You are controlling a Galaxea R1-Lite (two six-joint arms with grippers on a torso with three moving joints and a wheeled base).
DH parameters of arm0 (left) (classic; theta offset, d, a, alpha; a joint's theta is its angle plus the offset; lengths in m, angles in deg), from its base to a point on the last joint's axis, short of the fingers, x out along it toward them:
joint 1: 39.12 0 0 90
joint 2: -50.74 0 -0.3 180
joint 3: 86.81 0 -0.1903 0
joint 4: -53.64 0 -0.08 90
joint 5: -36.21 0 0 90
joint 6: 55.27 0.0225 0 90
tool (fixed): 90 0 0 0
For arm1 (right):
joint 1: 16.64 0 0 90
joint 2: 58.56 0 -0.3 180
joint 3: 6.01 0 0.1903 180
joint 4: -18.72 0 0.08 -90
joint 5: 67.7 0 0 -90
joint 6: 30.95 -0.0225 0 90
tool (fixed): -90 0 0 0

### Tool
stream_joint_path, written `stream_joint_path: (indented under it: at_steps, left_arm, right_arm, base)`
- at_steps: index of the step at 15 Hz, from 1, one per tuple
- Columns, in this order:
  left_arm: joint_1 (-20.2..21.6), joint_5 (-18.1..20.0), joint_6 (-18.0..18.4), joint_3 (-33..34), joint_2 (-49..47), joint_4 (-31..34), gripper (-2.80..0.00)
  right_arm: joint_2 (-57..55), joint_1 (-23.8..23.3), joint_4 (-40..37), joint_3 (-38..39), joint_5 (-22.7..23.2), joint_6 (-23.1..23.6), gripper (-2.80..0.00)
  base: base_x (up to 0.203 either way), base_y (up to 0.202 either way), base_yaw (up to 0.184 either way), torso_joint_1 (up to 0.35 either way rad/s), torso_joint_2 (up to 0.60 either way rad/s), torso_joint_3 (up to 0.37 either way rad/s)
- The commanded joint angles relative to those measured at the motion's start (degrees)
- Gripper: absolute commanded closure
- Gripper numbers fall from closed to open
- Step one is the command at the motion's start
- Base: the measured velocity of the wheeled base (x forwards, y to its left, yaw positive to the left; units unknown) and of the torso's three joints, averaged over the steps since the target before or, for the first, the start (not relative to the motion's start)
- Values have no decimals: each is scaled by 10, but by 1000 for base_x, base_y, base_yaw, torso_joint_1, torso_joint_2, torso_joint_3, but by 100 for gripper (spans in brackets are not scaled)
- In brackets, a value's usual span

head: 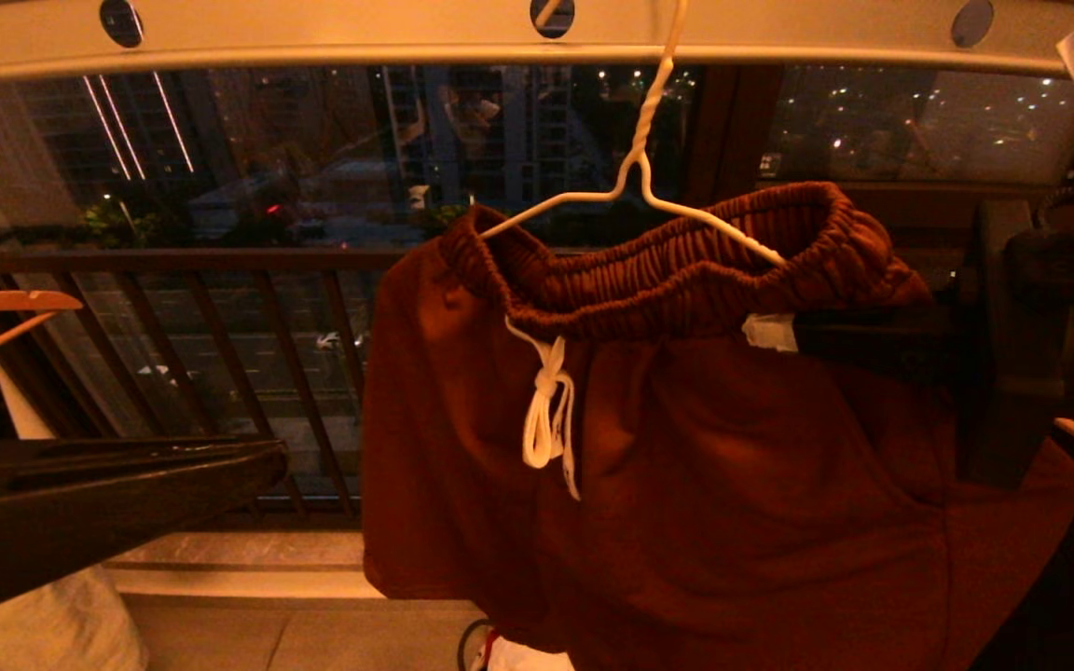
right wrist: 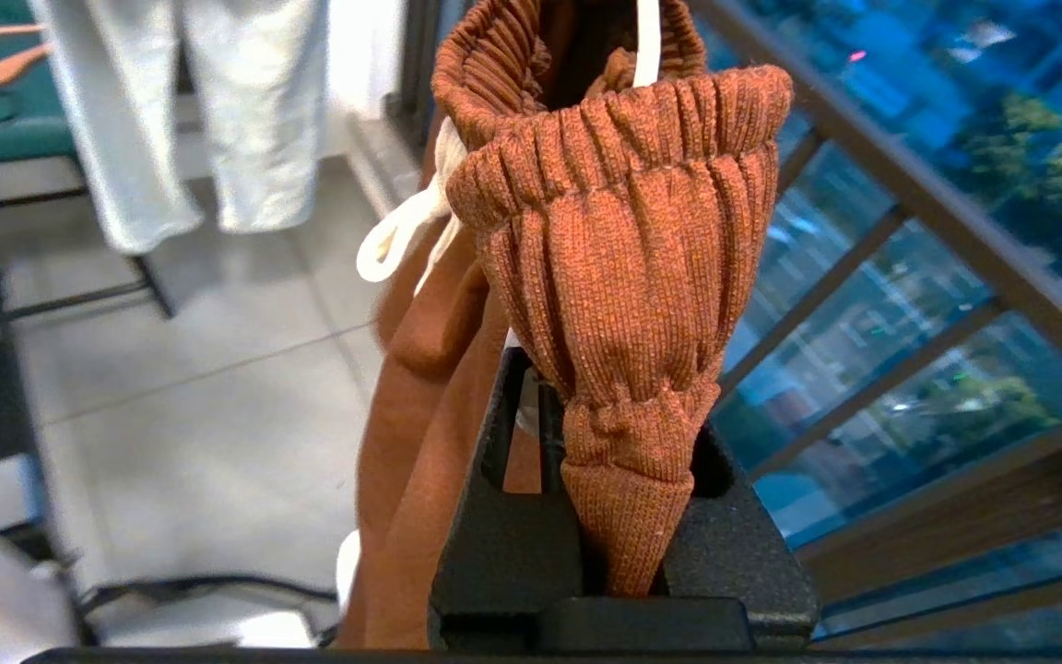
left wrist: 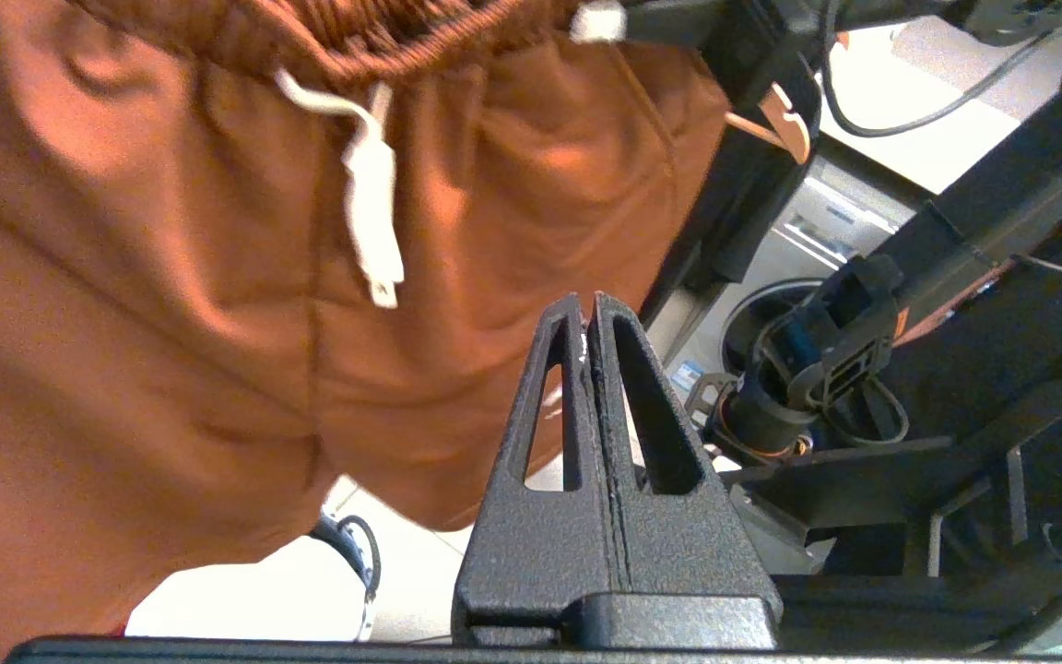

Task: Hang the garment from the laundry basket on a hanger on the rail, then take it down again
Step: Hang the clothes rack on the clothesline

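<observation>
One garment (head: 686, 447) hung on hanger (head: 635, 177) under rail (head: 332, 33). Right gripper (right wrist: 619, 516) clamped on waistband at three o'clock; left gripper (left wrist: 591, 318) closed, empty, eight o'clock. Advisable: ease waistband off gently, sparing hook.

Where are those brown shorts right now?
In the head view, the shorts hang centre-right on the white wire hanger hooked to the rail, with the right gripper pinching their waistband.

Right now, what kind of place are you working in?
Likely a high-rise apartment's enclosed laundry balcony at night. City lights show through glass beyond the dark barred railing; rust-brown shorts hang on a white wire hanger from a perforated drying rail.
</observation>
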Motion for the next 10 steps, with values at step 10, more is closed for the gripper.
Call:
stream_joint_path:
  at_steps: [10]
  left_arm:
    - [0,1,-1,-1,9,-1,0]
  right_arm:
    - [-31,21,22,5,-51,3,0]
  base:
    - [0,0,0,0,0,0]
